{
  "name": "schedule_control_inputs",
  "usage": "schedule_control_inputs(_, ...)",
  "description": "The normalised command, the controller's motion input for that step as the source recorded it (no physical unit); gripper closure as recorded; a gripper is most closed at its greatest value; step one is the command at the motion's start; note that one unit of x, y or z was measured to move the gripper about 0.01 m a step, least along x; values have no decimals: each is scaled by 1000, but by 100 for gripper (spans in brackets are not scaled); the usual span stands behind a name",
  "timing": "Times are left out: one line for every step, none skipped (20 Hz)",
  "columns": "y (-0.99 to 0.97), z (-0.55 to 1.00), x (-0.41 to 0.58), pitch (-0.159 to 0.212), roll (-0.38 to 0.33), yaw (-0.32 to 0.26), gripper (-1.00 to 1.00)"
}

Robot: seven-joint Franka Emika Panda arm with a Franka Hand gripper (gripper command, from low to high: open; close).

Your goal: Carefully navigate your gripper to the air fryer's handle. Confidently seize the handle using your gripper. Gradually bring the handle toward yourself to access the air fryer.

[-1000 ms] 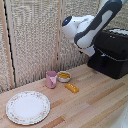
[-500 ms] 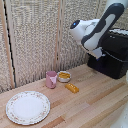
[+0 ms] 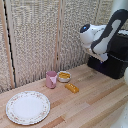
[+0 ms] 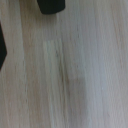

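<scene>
One white-and-grey arm fills upper right of exterior view, hanging in front of black air fryer at right edge on wooden table. Handle hidden; grip open, holding nothing. Pink cup, small bowl, orange item mid-frame; patterned plate lower left. Wrist view: blurred wood.

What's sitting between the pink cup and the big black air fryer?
In the exterior view, a small bowl sits beside the cup, with an orange thing near it, then bare table up to the air fryer.
</scene>
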Motion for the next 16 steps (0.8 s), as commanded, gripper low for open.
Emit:
schedule_control_inputs(-603,-31,-6,0,-33,208,-100)
schedule_control_inputs(-600,0,-14,0,-42,205,-100)
schedule_control_inputs(-583,0,-14,-1,-51,205,-100)
schedule_control_inputs(-571,0,-26,-1,-56,204,-100)
schedule_control_inputs(-569,0,-11,0,-57,204,-100)
schedule_control_inputs(-563,0,0,0,-65,201,-100)
schedule_control_inputs(-551,0,0,0,-70,198,-100)
schedule_control_inputs(-534,0,0,-1,-75,197,-100)
schedule_control_inputs(-520,0,0,-2,-80,192,-100)
schedule_control_inputs(-503,0,0,-2,-84,190,-100)
schedule_control_inputs(-497,-14,0,-1,-81,189,-100)
schedule_control_inputs(-489,-29,0,0,-78,190,-100)
schedule_control_inputs(-474,-31,0,0,-76,193,-100)
schedule_control_inputs(-429,-34,0,0,-72,201,-100)
schedule_control_inputs(-434,-37,0,0,-48,215,-100)
schedule_control_inputs(-437,-34,0,0,-11,223,-100)
